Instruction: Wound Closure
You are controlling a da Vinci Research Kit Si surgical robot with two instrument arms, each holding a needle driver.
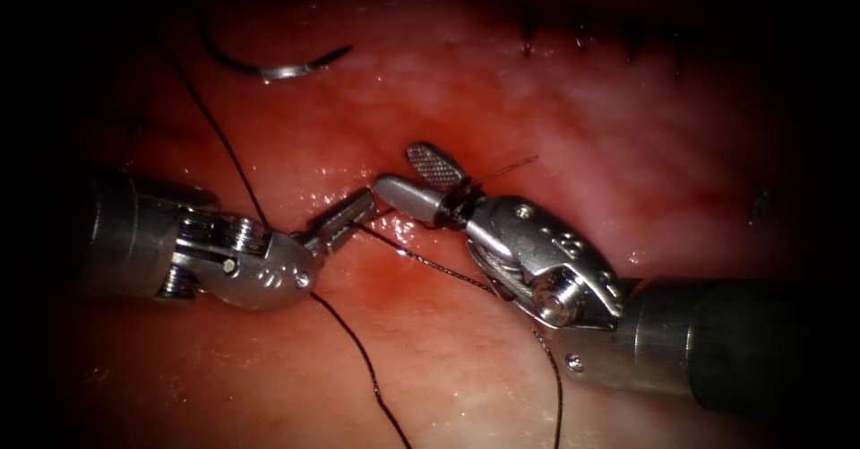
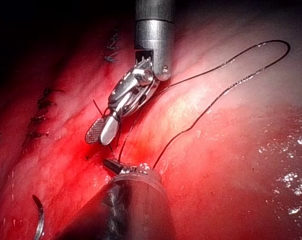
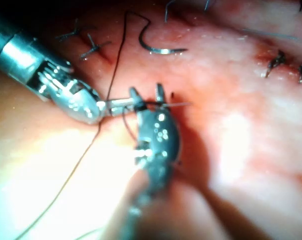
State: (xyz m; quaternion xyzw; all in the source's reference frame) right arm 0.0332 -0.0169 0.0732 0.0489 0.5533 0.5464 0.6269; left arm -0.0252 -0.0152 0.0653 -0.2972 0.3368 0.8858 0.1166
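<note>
The left hand (image 1: 351, 219) comes in low from the left side, its jaws together and clamped on the thread (image 1: 358, 350) just above the tissue (image 1: 627, 144). The right hand (image 1: 421, 180) faces it with its jaws spread apart — thread lies across the root of the jaws, a short end sticking out past them, but they grip nothing. The curved needle (image 1: 273, 68) lies free on the tissue surface, well away from both hands and to the upper left of them, not driven in. Dark finished stitches (image 1: 582, 37) run along the top right — the tissue is red and moist beneath the hands.
</note>
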